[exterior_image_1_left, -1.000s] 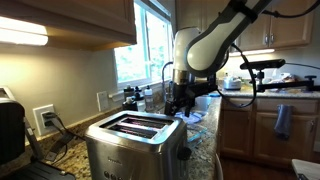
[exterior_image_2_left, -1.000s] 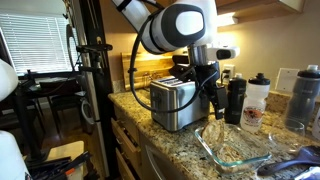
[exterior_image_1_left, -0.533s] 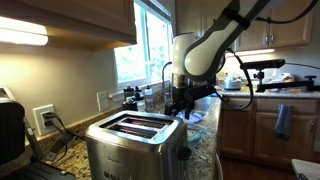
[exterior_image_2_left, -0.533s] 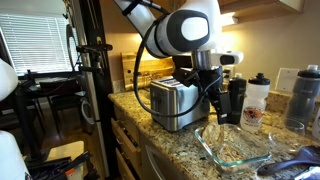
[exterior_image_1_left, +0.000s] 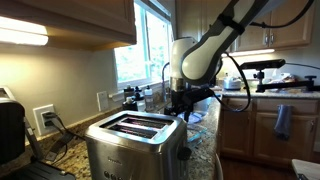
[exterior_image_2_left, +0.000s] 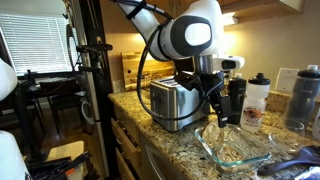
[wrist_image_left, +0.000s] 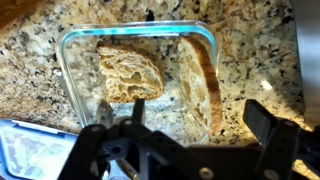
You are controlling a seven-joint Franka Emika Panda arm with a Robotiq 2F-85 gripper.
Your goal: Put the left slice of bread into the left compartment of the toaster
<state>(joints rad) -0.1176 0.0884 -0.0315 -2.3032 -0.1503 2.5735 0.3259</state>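
You are holding the gripper (wrist_image_left: 190, 122) at the bottom of the wrist view, its jaws standing wide apart and gripping nothing. Just above them in the frame, the left slice of bread (wrist_image_left: 129, 73) is lying flat in the glass dish (wrist_image_left: 66, 62), left of the jaws' midline and nearer the left-hand finger. It is looking nearly square, so its long axis is hard to call, perhaps top to bottom. The second slice (wrist_image_left: 200, 82) is leaning near the dish's right wall. Beyond, in an exterior view, the toaster (exterior_image_1_left: 133, 140) is standing with its slots facing up.
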